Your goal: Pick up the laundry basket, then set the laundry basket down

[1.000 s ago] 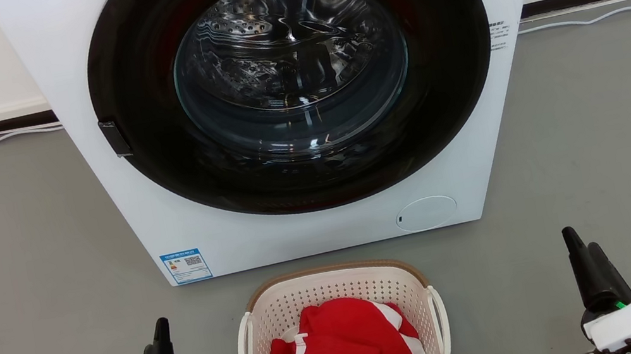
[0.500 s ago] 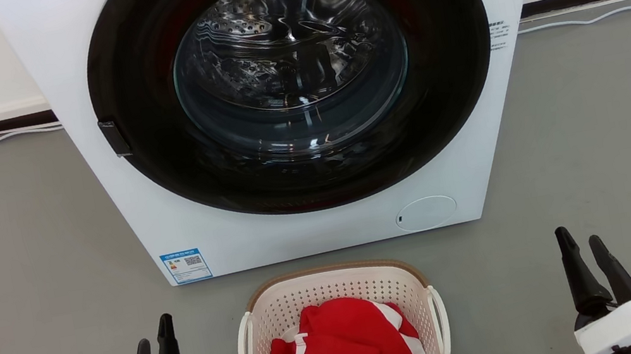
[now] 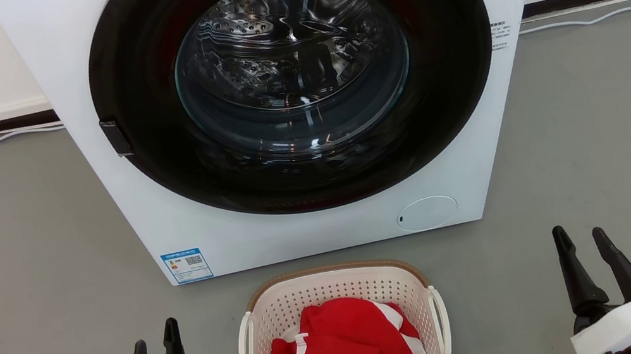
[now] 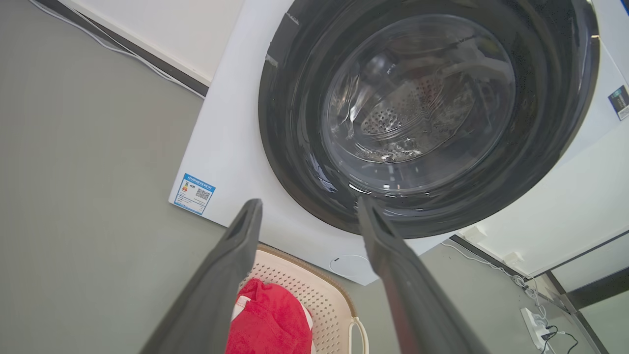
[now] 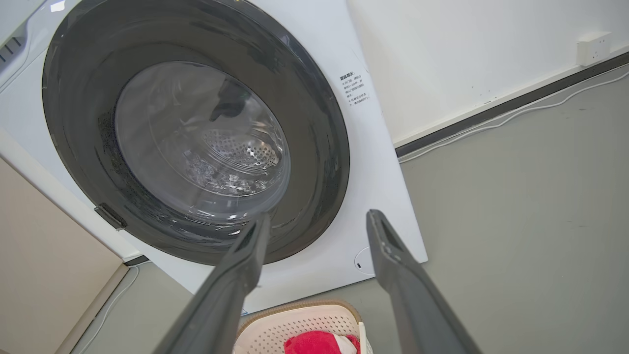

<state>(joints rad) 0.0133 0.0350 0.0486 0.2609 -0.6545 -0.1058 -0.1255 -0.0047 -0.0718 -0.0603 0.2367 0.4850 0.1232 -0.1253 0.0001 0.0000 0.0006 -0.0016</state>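
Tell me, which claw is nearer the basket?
Left. The left gripper is beside the basket, a short gap off its left side; the right gripper stands farther out beyond its right side. Both are open.

Spread end effector point(image 4: 309, 200), laundry basket point(image 4: 317, 301), washing machine point(image 4: 231, 147)

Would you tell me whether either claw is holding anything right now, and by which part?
Nothing is held: the left claw and right claw are both open, apart from the laundry basket.
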